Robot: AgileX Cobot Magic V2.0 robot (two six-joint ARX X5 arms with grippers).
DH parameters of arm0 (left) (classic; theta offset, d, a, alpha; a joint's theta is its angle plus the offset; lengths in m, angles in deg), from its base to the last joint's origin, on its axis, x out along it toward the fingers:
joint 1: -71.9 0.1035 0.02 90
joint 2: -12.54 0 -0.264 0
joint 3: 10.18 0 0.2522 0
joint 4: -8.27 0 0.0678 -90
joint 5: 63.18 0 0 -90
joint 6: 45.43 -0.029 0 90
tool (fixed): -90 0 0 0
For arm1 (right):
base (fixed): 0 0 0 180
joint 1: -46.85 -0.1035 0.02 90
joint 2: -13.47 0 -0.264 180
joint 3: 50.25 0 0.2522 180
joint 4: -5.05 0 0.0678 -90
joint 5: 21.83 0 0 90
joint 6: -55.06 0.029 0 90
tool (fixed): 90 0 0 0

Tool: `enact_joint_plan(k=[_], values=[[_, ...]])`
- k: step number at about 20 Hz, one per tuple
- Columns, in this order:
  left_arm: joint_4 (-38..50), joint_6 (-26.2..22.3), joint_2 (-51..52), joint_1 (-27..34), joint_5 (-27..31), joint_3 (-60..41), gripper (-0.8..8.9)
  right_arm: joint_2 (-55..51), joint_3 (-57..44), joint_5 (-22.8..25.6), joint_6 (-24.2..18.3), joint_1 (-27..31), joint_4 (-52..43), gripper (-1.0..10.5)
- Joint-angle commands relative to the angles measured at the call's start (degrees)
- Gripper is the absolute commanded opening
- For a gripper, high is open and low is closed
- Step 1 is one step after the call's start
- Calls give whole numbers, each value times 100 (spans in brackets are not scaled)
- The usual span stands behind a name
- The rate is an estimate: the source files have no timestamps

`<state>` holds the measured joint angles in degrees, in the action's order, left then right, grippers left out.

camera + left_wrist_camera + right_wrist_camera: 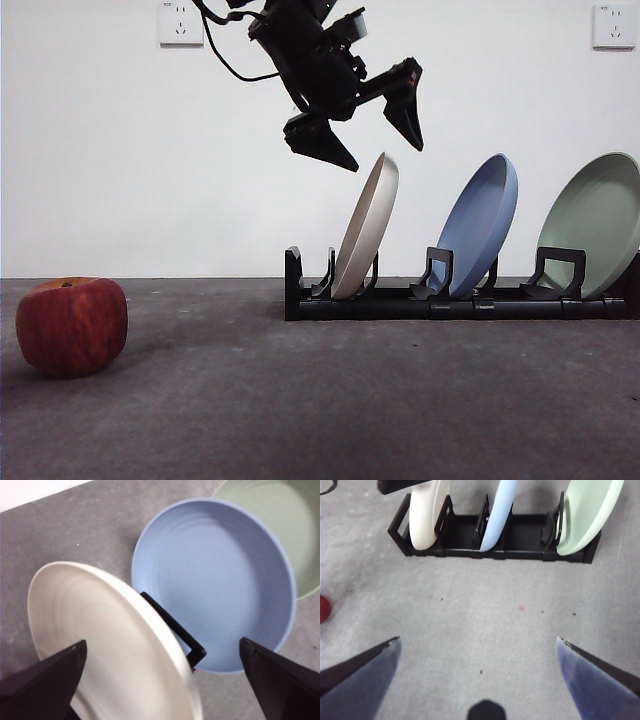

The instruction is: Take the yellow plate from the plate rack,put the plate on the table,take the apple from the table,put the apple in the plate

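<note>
**Left gripper above the yellow plate, nothing held**

While the yellow plate [366,228] leans in the first slot of the rack [455,300], the front view shows the left gripper [370,130] just above its top rim, jaws spread and holding nothing. A blue plate [480,225] and a green plate [595,222] fill the next slots. The apple [72,325] sits on the table [320,400], well apart from the rack.

From the left wrist, the gripper [160,680] has its jaws wide on either side of the yellow plate's [110,640] rim, not touching it.

From the right wrist, the right gripper [477,652] hangs over bare table [480,615] with jaws apart, facing the rack [492,547]; the apple [324,608] shows at the edge.
</note>
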<state>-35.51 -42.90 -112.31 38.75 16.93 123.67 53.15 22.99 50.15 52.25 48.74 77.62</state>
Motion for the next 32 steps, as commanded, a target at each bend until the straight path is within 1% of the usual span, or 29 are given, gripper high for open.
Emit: enact_joint_plan(k=[1, 3, 5, 9, 12, 14, 16, 17, 19, 21, 22, 24, 25, 32], values=[[50, -87, -157, -17, 94, 26, 656, -7, 9, 4, -22, 0, -4, 598], [31, -85, -179, -17, 98, 26, 647, -7, 9, 2, -20, 0, 0, 598], [9, -87, -186, -17, 96, 26, 530, -7, 9, 4, -20, 0, 7, 597], [-11, -129, -221, -24, 87, 26, 523, -7, 9, 4, -20, 0, 7, 597], [-184, -125, -358, -33, 46, 26, 463, -7, 9, 4, -20, 0, 7, 597], [-299, -125, -376, -33, -125, 26, 442, -7, 9, 4, -20, 0, 4, 597], [-289, -122, -376, -44, -262, 26, 270, -7, 9, 7, -17, 0, 9, 595], [-293, -111, -376, -44, -319, 26, 218, -7, 9, 7, -20, 0, 9, 595], [-337, -59, -376, -42, -407, 26, 179, -2, 9, 7, -20, 0, 7, 595], [-372, -59, -374, -42, -420, 26, 178, -2, 9, 24, -20, 0, 4, 595], [-376, -61, -372, -42, -538, 26, 138, 4, 9, 35, -20, 0, 2, 595], [-378, -57, -369, -15, -737, 28, 10, 70, 9, 44, -20, 0, 4, 595], [-400, -55, -358, -2, -813, 28, -8, 74, 9, 44, -20, 0, 2, 595], [-511, 96, -164, 164, -881, 33, -8, 221, 9, 44, -22, 0, -15, 595]])
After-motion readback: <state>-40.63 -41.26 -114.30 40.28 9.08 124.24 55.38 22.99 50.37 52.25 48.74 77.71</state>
